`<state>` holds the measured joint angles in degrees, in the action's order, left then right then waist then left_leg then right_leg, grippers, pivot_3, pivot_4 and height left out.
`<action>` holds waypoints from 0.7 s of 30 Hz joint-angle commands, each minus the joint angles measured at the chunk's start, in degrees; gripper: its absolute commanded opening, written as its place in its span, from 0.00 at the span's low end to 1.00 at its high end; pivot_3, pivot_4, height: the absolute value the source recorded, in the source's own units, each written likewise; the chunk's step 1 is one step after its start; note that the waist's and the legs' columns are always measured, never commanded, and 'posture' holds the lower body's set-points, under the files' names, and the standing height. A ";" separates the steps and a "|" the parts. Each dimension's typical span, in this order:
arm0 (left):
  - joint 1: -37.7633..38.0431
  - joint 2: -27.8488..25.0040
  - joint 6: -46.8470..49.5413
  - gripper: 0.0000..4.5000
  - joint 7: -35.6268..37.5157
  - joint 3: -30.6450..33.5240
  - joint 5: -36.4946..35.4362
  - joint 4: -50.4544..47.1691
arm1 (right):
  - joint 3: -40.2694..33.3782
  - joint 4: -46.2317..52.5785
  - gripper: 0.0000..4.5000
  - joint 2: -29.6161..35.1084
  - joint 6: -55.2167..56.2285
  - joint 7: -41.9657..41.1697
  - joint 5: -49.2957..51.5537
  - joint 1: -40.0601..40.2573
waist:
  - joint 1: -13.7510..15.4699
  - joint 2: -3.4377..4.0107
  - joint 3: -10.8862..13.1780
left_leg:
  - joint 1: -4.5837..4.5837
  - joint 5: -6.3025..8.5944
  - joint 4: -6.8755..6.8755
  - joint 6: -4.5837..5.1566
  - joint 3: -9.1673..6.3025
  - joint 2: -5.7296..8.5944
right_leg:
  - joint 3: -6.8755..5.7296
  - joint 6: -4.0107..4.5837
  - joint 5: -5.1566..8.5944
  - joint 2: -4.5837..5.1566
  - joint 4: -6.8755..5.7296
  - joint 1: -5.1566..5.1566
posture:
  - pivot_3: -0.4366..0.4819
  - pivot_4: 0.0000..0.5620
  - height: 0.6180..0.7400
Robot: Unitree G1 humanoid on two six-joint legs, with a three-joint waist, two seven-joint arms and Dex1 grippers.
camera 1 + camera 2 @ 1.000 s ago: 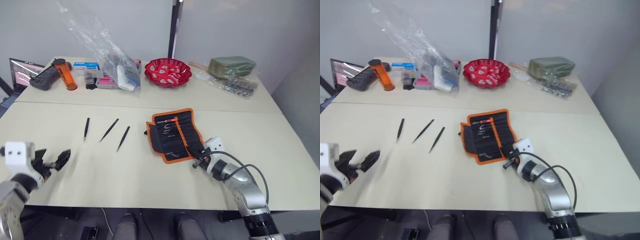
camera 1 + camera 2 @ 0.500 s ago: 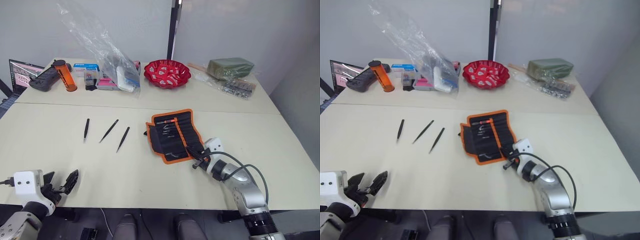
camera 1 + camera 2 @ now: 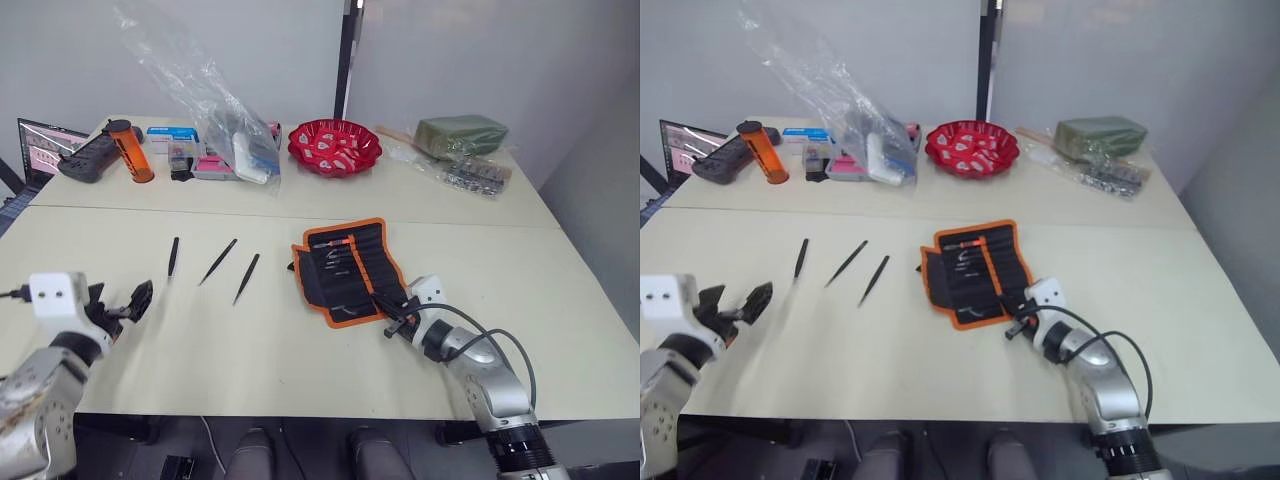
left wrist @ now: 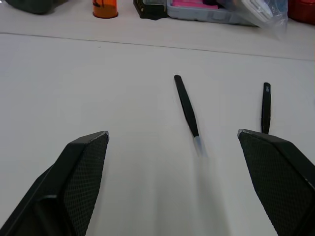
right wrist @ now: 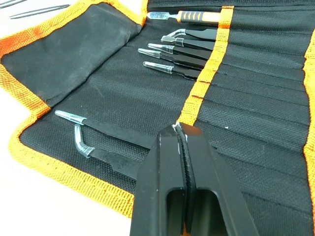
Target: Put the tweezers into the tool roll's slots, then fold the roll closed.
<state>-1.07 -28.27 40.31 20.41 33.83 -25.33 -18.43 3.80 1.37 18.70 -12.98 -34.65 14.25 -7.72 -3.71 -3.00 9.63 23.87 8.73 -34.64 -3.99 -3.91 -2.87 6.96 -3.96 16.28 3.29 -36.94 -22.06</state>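
Advanced since half a second ago: left end effector (image 3: 120, 305), fingers spread wide, empty, aimed at three loose tweezers (image 3: 216, 261) on the bench (image 3: 300, 340). Right end effector (image 5: 183, 147) pinched shut, empty, resting on the open tool roll (image 3: 350, 270). Several tweezers already slotted; three left, then folding.

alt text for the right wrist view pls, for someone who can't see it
The right gripper, fingers shut, rests on the open tool roll at its orange centre strip. Several tweezers and an orange-handled tool sit in slots beyond it, and two more tweezers lie nearer, one with a bent tip.
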 commanded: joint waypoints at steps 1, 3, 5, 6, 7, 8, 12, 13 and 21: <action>-4.94 -2.43 0.36 0.99 -0.37 -3.10 0.85 4.62 | 0.02 -0.59 0.00 0.10 -1.39 0.95 -0.80 2.08 | -0.03 0.00 0.00 | 0.02 -0.09 0.03 0.14 0.00 0.00 | 0.00 -0.13 -0.07 0.00 -0.02 0.01 | 0.48 0.27 1.00; -8.79 -3.73 0.20 0.99 -0.86 -5.32 2.34 9.31 | -0.15 -0.15 0.00 0.06 -1.40 1.26 -0.76 2.52 | -0.01 0.00 0.00 | 0.01 -0.23 0.11 0.37 -0.02 -0.03 | -0.02 -0.27 -0.10 -0.06 -0.11 -0.07 | 0.48 0.27 1.00; -11.63 -4.41 0.15 0.99 -1.57 -7.04 3.50 13.07 | -0.15 0.18 0.00 0.13 -1.43 1.39 -0.74 2.81 | 0.08 0.00 0.01 | 0.00 -0.24 0.15 0.38 -0.02 -0.03 | -0.02 -0.27 -0.10 -0.05 -0.12 -0.07 | 0.48 0.27 1.00; -12.63 -4.69 -0.14 0.99 -1.83 -7.82 4.20 14.74 | -0.15 0.34 0.00 0.17 -1.45 1.47 -0.73 2.92 | 0.08 0.00 0.01 | 0.01 -0.24 0.15 0.38 -0.02 -0.02 | -0.02 -0.27 -0.10 -0.05 -0.10 -0.07 | 0.48 0.27 1.00; -13.57 -4.78 -0.25 0.99 -1.89 -8.46 4.61 16.35 | -0.19 0.49 0.00 0.19 -1.45 1.55 -0.71 3.03 | 0.08 0.00 0.01 | 0.00 -0.24 0.15 0.38 -0.02 -0.01 | -0.01 -0.28 -0.09 -0.03 -0.09 -0.05 | 0.48 0.27 1.00; -14.55 -4.73 -0.58 0.99 -2.02 -9.04 5.05 18.14 | -0.24 0.68 0.00 0.22 -1.51 1.64 -0.71 3.12 | 0.09 0.00 0.01 | 0.01 -0.24 0.15 0.38 -0.01 0.00 | -0.01 -0.29 -0.09 -0.03 -0.08 -0.05 | 0.48 0.27 1.00; -17.03 -3.93 -0.38 0.99 -1.63 -12.56 6.22 22.05 | -0.45 0.81 0.00 0.41 -1.61 1.70 -0.74 2.98 | 0.10 0.00 0.01 | 0.00 -0.24 0.21 0.38 -0.01 0.00 | -0.01 -0.30 -0.10 -0.03 -0.09 -0.08 | 0.48 0.27 1.00; -17.20 -3.56 -0.14 0.94 -1.76 -13.08 6.20 22.08 | -0.51 0.76 0.00 0.48 -1.58 1.67 -0.74 2.89 | 0.15 0.00 0.01 | 0.00 -0.24 0.22 0.38 -0.01 0.00 | -0.01 -0.30 -0.10 -0.03 -0.09 -0.08 | 0.48 0.27 1.00; -14.92 -2.00 1.07 0.35 -4.36 -12.45 6.23 18.77 | -0.81 0.71 0.00 0.60 -1.54 1.74 -0.73 2.59 | 0.29 0.00 0.01 | 0.00 -0.24 0.22 0.38 -0.01 0.00 | -0.01 -0.31 -0.10 -0.01 -0.09 -0.08 | 0.48 0.27 1.00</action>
<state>-16.41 -30.58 40.52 16.61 21.28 -19.12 2.48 3.25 3.35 18.73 -12.99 -33.52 14.28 -5.83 -3.42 -2.99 9.64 23.87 8.49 -34.42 -3.62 -3.92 -2.87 6.96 -4.27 16.17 3.27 -37.03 -22.14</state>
